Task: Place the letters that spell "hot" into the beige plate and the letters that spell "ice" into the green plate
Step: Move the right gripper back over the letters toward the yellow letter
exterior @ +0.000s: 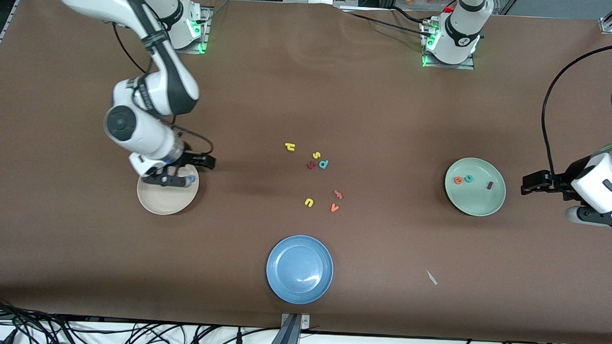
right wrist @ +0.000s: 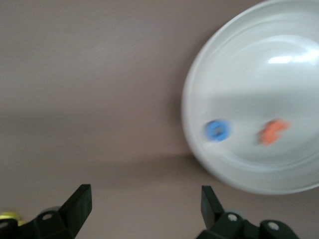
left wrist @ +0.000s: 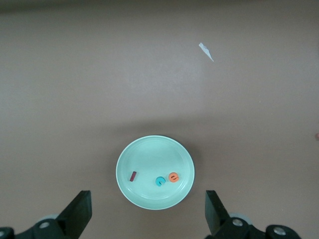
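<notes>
Front view: the right gripper [exterior: 169, 179] is seen over the beige plate [exterior: 163, 201], at about nine o'clock from the loose letters mid-table. In the right wrist view its fingers are spread wide with nothing between them, and a blue o [right wrist: 218, 130] and an orange t [right wrist: 273, 132] are seen lying inside the plate. Only the yellow h [exterior: 289, 147] is still needed; it lies at the ten o'clock edge of the cluster, apart from the yellow s [exterior: 316, 155] and the yellow u [exterior: 309, 202].

The green plate [exterior: 480, 206], at three o'clock, already holds the orange e [left wrist: 173, 177], the teal c [left wrist: 159, 181] and the maroon i [left wrist: 132, 176], so that word is judged complete. The left gripper [exterior: 540, 182] waits just past that plate, its fingers wide open and empty.

For the step in hand, the right gripper is best lifted straight clear so neither dropped letter is dragged out. The h is best approached from directly above, so the s nearby is not disturbed.
</notes>
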